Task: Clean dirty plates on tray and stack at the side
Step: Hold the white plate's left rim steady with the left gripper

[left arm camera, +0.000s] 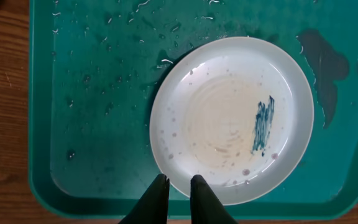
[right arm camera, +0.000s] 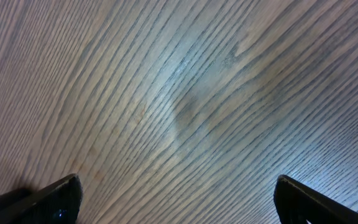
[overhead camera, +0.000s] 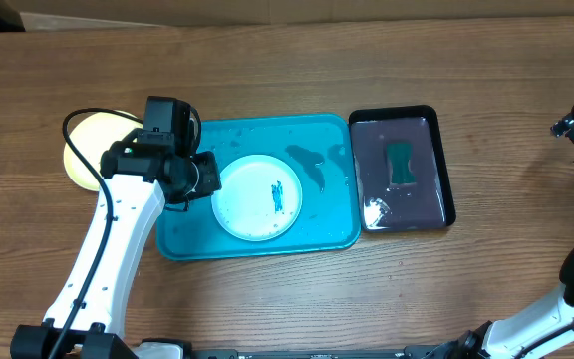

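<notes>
**Left gripper** point(left arm camera: 174, 183): the two dark fingers point(left arm camera: 156, 199) are drawn almost together, with only a narrow slit between the tips and nothing seen in it. The tips stand above the near rim of the round white plastic plate point(left arm camera: 232, 118). They do not touch the rim.

**White plate:** it lies flat directly ahead of the left fingertips, inside the large turquoise-blue rectangular plastic tray point(left arm camera: 92, 93). A dark teal scribble smear point(left arm camera: 264, 124) marks the part of the plate ahead and to the right of the tips. The plate surface is wet and speckled.

**Tray:** its bare floor runs ahead and to the left of the left gripper and carries scattered water droplets point(left arm camera: 114, 78). Its raised rim passes just below the fingertips.

**Round yellow-green plastic plate** point(overhead camera: 86, 150): it rests on the brown wood-grain table point(right arm camera: 179, 93), outside the tray and beyond its rim from the left gripper. The left arm partly covers it.

**Small black rectangular tray** point(overhead camera: 427, 150): it sits beyond the far end of the turquoise tray, past the white plate from the left gripper. It holds a green sponge point(overhead camera: 401, 165).

**Right gripper** point(right arm camera: 178, 186): the fingers are spread wide and hold nothing. Only bare wood grain shows between and ahead of them. It is well apart from both trays.
</notes>
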`<state>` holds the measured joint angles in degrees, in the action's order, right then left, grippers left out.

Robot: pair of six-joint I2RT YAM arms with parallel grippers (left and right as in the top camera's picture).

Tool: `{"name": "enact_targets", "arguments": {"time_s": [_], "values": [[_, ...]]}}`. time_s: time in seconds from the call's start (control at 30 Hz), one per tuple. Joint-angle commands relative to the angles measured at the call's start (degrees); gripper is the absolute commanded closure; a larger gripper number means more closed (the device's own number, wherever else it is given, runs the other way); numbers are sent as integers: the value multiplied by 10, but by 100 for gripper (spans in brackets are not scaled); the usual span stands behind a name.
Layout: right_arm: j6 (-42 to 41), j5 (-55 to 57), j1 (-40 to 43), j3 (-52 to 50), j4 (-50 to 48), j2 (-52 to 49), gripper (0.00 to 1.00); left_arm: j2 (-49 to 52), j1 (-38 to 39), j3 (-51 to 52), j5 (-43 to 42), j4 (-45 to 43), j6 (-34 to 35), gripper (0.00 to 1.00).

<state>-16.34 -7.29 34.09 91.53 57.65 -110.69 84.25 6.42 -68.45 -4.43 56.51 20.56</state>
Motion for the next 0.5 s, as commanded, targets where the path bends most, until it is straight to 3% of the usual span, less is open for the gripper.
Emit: {"name": "enact_targets", "arguments": {"time_s": [0.0,0.47], "values": [[-2,-3,1,10,-3,13,0,24,4,14,21,-10,-14,85],[-2,-3,1,10,-3,13,0,137,4,24,21,-50,-48,80]]}}
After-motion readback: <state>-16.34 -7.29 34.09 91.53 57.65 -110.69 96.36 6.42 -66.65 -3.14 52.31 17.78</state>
